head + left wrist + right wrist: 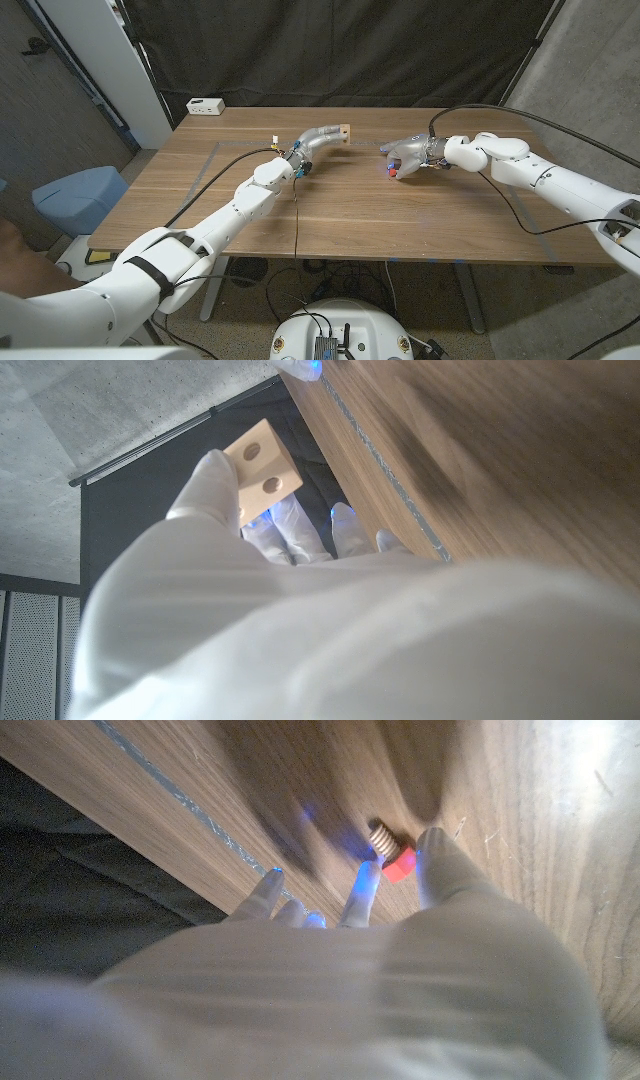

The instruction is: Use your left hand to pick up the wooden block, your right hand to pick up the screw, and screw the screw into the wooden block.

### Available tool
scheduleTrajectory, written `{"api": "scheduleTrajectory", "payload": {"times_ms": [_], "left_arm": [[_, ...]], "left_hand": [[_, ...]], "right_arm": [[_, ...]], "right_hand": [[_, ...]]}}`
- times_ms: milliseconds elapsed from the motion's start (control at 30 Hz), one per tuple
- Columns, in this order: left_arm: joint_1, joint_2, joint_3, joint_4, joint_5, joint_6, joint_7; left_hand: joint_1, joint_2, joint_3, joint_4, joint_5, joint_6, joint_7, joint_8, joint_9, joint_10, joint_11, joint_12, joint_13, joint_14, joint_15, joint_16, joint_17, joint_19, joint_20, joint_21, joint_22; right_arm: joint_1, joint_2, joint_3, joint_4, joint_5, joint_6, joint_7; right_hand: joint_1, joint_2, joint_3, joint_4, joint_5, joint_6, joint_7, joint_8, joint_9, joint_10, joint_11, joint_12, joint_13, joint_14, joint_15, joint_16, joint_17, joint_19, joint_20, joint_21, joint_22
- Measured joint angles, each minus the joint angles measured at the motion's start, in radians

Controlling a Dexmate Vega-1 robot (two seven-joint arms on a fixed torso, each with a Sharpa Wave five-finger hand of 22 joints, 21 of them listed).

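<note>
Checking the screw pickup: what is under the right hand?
Under the right hand lies the screw, red head and threaded shaft, on the table, between its fingers. Whether they grip it is hidden.

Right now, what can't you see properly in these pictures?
- Head view: the screw is tiny, mostly hidden by the right hand.
- Right wrist view: blur hides whether the fingers really pinch the screw.
- Left wrist view: the left hand covers the wooden block's lower part.
- Head view: the white box is too small to identify.
</note>
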Motion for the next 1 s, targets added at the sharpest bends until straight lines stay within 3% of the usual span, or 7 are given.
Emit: {"api": "scheduleTrajectory", "payload": {"times_ms": [1000], "left_arm": [[-0.029,-0.023,0.004,0.061,-0.002,-0.011,-0.017]], "left_hand": [[-0.01,0.009,-0.005,0.003,0.006,0.0,0.0,0.0,-0.001,0.009,0.002,-0.007,0.006,0.0,0.0,0.004,0.0,0.0,0.0,0.0,0.0]], "right_arm": [[0.018,0.015,-0.021,0.035,-0.002,0.009,-0.018]], "right_hand": [[0.016,0.005,0.011,-0.003,0.0,0.059,-0.002,0.07,0.043,0.019,-0.013,0.0,0.0,0.011,0.0,0.006,0.005,0.016,-0.005,0.0,0.0]]}}
